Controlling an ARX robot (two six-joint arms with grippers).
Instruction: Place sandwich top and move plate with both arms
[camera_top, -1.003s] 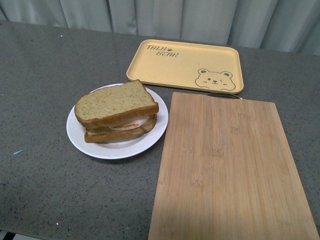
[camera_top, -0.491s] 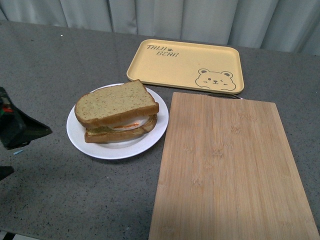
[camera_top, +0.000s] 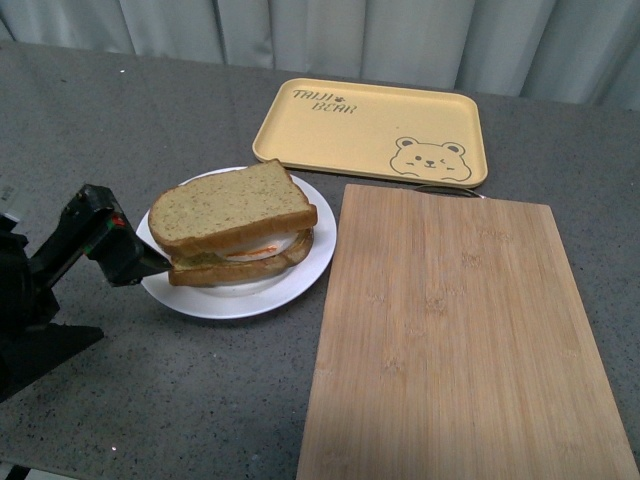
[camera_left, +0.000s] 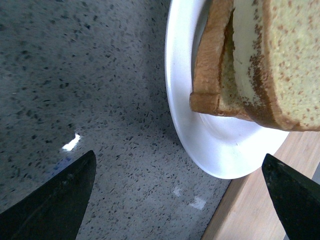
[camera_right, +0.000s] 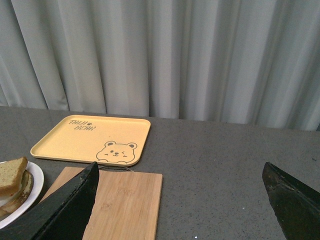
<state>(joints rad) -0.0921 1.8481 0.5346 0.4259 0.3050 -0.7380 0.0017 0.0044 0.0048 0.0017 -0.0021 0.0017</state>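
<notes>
Sandwich top (camera_top: 232, 205) sits on lower slice with filling, whole stack on white plate (camera_top: 305, 272), left of centre on grey table (camera_top: 90, 120). We see left claw (camera_top: 138, 262) low at plate's left edge, fingers spread wide, nothing gripped; can't tell if tip touches rim. Right claw (camera_right: 180, 167) shows only in own wrist cam, also spread wide, empty. Wooden board (camera_top: 450, 330) just beside plate on right, yellow bear tray (camera_top: 370, 130) behind.
</notes>
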